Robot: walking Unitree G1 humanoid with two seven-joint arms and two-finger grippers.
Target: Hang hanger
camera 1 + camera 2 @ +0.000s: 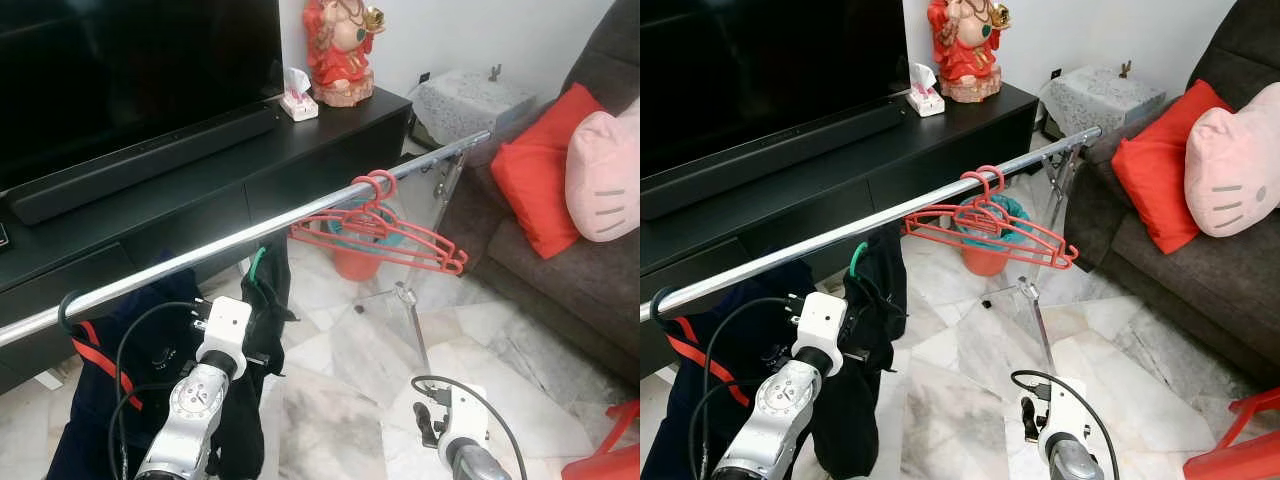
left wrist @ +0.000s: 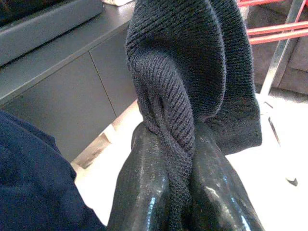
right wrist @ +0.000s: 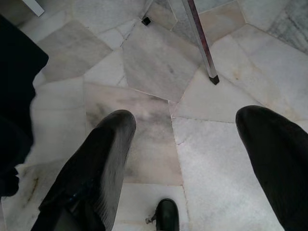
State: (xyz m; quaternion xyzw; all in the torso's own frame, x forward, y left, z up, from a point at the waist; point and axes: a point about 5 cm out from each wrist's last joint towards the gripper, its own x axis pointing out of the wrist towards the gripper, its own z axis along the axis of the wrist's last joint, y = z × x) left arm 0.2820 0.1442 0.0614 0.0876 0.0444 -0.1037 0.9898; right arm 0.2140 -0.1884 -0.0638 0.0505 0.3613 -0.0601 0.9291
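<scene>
A silver clothes rail (image 1: 300,215) runs slantwise in front of me. A green hanger's hook (image 1: 257,265) is below the rail, carrying a black knitted garment (image 1: 272,295). My left gripper (image 2: 180,144) is shut on a fold of that knit (image 2: 192,72) just below the rail; its wrist (image 1: 225,325) is beside the cloth. Further right, red hangers (image 1: 385,230) hang bare on the rail. My right gripper (image 3: 187,115) is open and held low over the marble floor, with nothing between its fingers.
A navy garment with red trim (image 1: 100,370) hangs at the rail's left end. A black TV cabinet (image 1: 200,190) stands behind, and a dark sofa with a red cushion (image 1: 535,180) is at right. An orange bucket (image 1: 355,262) and the rail's leg (image 1: 412,320) stand on the floor.
</scene>
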